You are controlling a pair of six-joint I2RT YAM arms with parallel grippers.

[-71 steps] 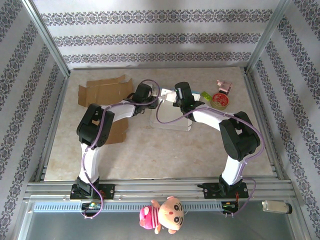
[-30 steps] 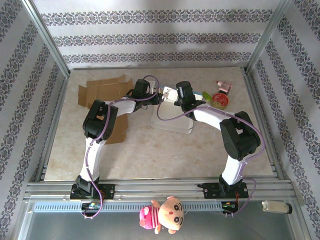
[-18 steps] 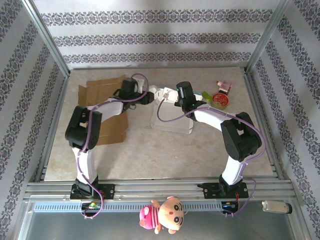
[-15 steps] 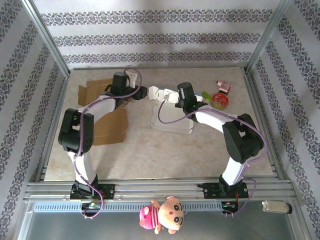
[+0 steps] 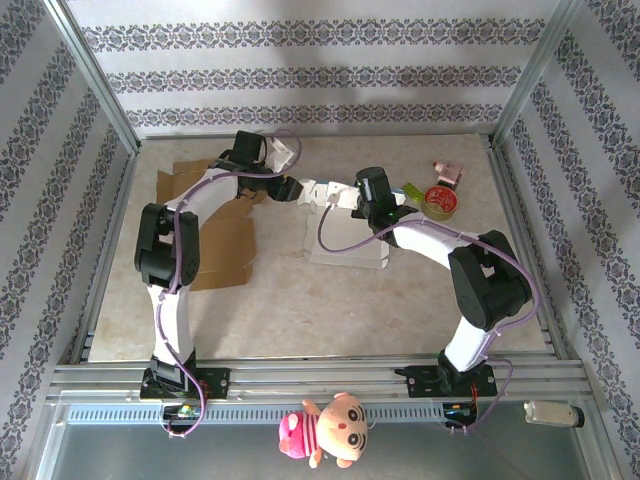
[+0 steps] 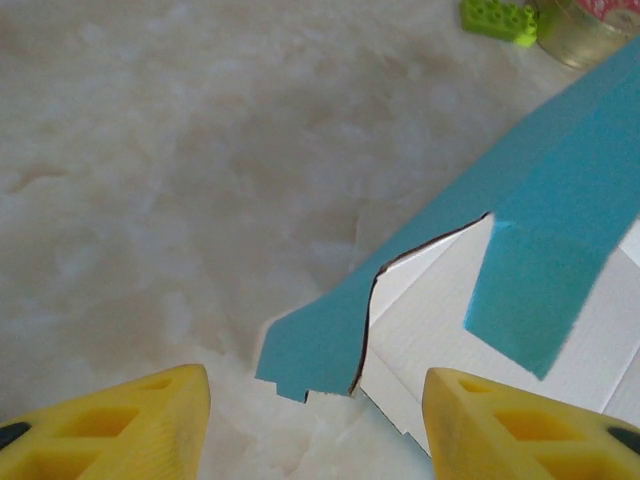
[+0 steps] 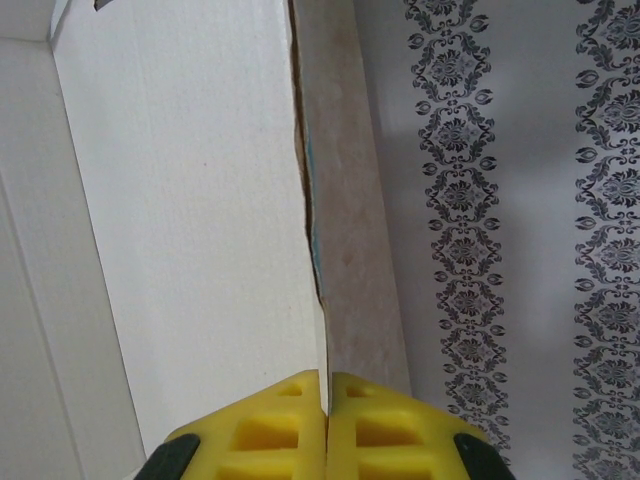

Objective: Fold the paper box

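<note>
The paper box [image 5: 345, 248] is a white sheet with blue outer faces, lying flat mid-table with one flap lifted. My right gripper [image 5: 342, 196] is shut on that raised flap. In the right wrist view its yellow fingertips [image 7: 327, 385] pinch the edge of the white panel [image 7: 190, 200]. My left gripper [image 5: 288, 188] hovers open just left of the flap. In the left wrist view its fingers [image 6: 110, 425] stand wide apart, and the flap's blue tip [image 6: 325, 345] lies beyond them, apart from both.
Brown cardboard pieces [image 5: 215, 245] lie at the left under the left arm. A tape roll [image 5: 440, 200], a green brick [image 5: 412, 190] and a small pink item [image 5: 447, 172] sit at the back right. The metal frame [image 5: 110, 120] and patterned walls enclose the table.
My left gripper has opened and let go of the box, and the left arm has swung back and to the left. The right gripper keeps its hold on the flap.
</note>
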